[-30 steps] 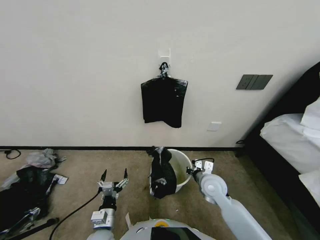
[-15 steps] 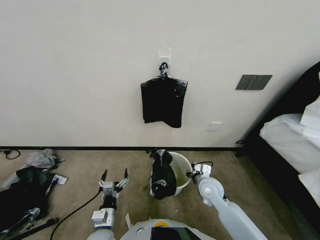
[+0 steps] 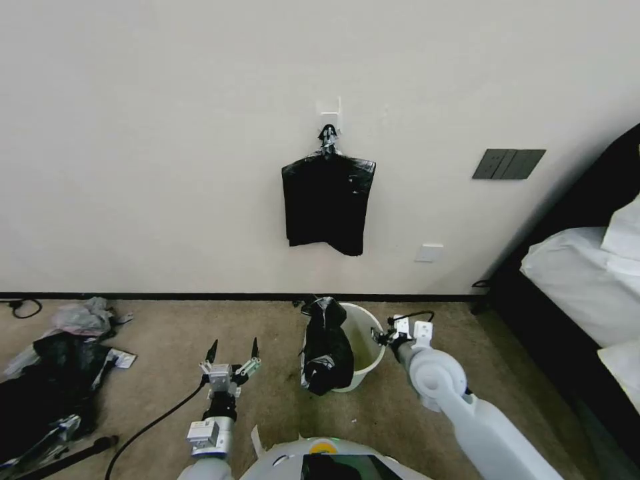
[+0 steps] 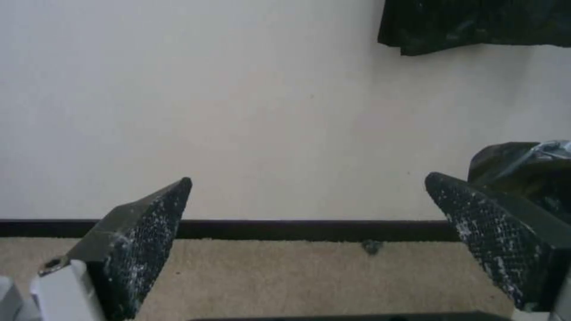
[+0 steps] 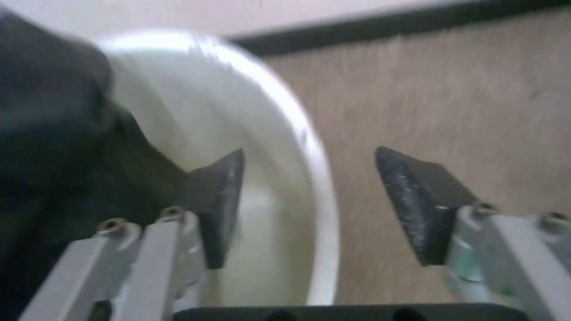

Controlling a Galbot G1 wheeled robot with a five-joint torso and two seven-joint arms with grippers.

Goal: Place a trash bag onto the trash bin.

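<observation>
Right end effector (image 3: 384,338) shifted slightly right since earlier frame, fingers apart astride trash bin (image 3: 365,319) rim. Trash bag (image 3: 325,347) draped over bin left side. Left end effector (image 3: 233,348) wide, idle above carpet (image 3: 167,347).

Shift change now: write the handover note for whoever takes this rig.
Left end effector: open, empty, hovering over the carpet left of the trash bin.
Right end effector: open, empty, straddling the bin's right rim.
Trash bag: bunched and draped over the bin's left rim, hanging down outside.
Done: bag brought to the bin.
Left: open it out and fit it around the rim.
</observation>
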